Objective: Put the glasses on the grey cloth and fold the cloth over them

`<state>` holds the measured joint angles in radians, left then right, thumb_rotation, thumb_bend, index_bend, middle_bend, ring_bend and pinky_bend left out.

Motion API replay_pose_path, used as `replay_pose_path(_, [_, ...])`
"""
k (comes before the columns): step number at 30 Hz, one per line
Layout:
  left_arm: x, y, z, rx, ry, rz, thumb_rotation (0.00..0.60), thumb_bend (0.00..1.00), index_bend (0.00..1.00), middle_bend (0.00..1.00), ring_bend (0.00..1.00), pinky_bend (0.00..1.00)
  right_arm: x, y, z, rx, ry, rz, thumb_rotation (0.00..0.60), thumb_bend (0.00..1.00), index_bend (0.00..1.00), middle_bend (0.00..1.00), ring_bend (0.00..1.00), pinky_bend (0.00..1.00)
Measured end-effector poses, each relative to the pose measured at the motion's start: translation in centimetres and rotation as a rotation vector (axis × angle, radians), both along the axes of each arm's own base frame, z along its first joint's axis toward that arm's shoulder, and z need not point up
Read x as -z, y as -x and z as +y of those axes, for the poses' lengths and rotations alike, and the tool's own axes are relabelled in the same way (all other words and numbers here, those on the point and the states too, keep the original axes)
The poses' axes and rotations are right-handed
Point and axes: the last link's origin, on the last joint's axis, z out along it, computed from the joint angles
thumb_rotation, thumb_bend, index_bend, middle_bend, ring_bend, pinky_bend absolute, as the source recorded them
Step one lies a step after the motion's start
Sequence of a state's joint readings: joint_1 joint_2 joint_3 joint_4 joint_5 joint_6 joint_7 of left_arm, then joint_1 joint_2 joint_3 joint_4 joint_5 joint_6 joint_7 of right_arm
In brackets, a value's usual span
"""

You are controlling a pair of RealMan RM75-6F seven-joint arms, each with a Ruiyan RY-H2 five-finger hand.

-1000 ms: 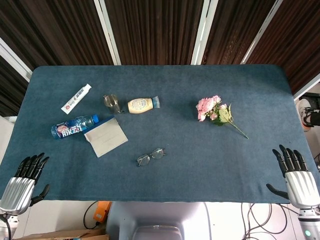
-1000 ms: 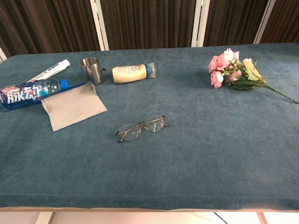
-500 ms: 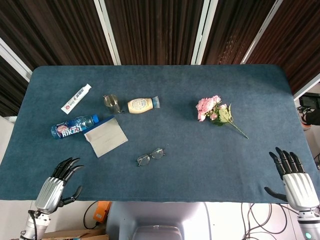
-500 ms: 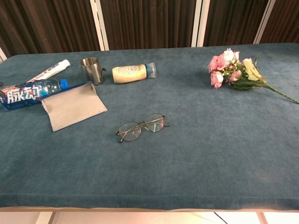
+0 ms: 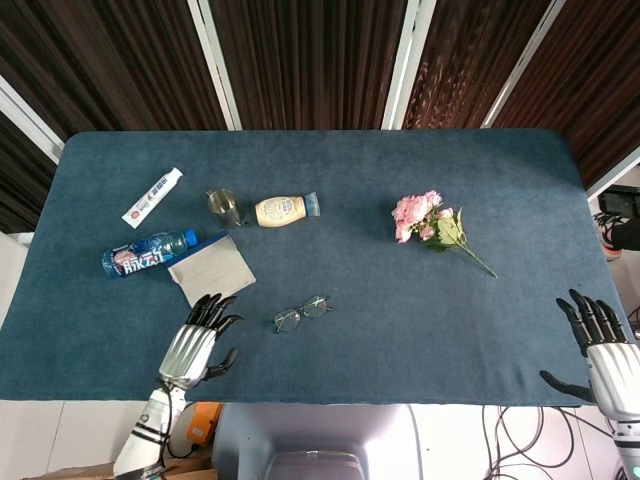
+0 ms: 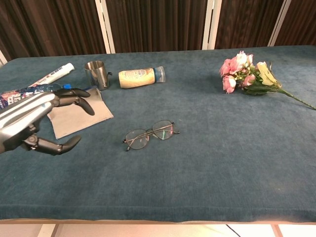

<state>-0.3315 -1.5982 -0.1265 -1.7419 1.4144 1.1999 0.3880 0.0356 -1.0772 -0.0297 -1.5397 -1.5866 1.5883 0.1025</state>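
Left hand (image 5: 196,344) now in over the table, fingers spread and holding nothing; a second ago it sat at the near left corner.

Glasses (image 5: 302,313) lie untouched on the blue table covering (image 5: 350,170), near the grey cloth (image 5: 211,272) but apart from it, so a reach for them looks likely (no grasp yet). Right hand (image 5: 608,355) waits at the far right edge, fingers apart. Dark slatted panels with pale strips stand behind.
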Motion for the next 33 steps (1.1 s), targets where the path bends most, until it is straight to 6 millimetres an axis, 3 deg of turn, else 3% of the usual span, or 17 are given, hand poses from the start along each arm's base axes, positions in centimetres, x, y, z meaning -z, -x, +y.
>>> replay_pose_path(10, [3.3, -3.8, 2.8, -0.035, 0.095, -0.047, 0.525, 0.29, 0.31, 0.07, 0.0, 0.01, -1.4, 0.7, -0.6, 0.035, 0.047, -0.038, 0.6, 0.13, 0.0, 0.0, 0.0, 0.0])
replay_pose_path(17, [6.1, -6.3, 5.2, -0.049, 0.099, -0.061, 0.52, 0.29, 0.29, 0.07, 0.0, 0.02, -2.2, 1.1, -0.6, 0.06, 0.063, -0.046, 0.6, 0.13, 0.0, 0.0, 0.0, 0.0])
replay_pose_path(28, [8.9, -8.1, 7.3, -0.076, 0.093, 0.009, 0.519, 0.32, 0.31, 0.07, 0.0, 0.01, -3.1, 1.4, -0.4, 0.065, 0.084, -0.072, 0.6, 0.13, 0.0, 0.0, 0.0, 0.0])
replay_pose_path(33, [9.5, -8.4, 7.6, -0.095, 0.09, 0.055, 0.463, 0.32, 0.31, 0.07, 0.0, 0.01, -3.6, 1.4, -0.1, 0.059, 0.093, -0.092, 0.6, 0.13, 0.0, 0.0, 0.0, 0.0])
